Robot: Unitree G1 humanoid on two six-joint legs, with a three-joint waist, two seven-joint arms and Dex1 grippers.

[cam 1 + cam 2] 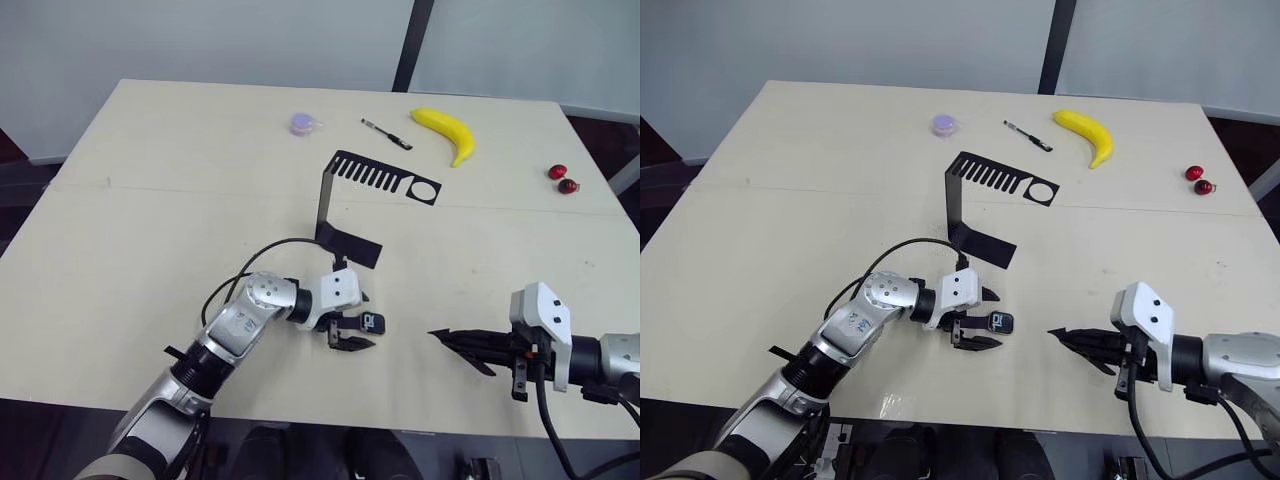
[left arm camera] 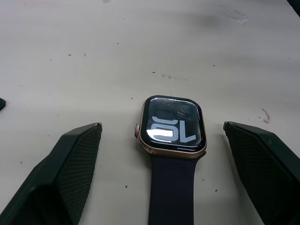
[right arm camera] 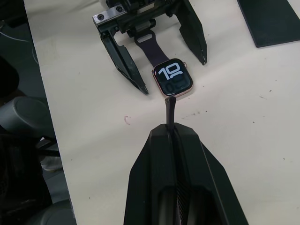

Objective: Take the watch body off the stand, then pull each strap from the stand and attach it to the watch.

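The small rounded-square watch body (image 2: 171, 128) with gold-toned rim lay flat on the cream tabletop (image 1: 150, 220), near of the black bent sheet-metal stand (image 1: 352, 190). White digits "10" showed on its black screen. One dark purple strap (image 2: 171, 187) was attached. The left gripper (image 1: 978, 332) stood open around the watch. The right gripper (image 3: 171, 105), fingers pressed together, pinched a second dark strap (image 3: 170, 108), its tip well short of the case.

Far across the table (image 1: 150, 200): purple lid (image 1: 304, 123), pen (image 1: 386, 134), banana (image 1: 446, 132), two cherries (image 1: 562, 179)
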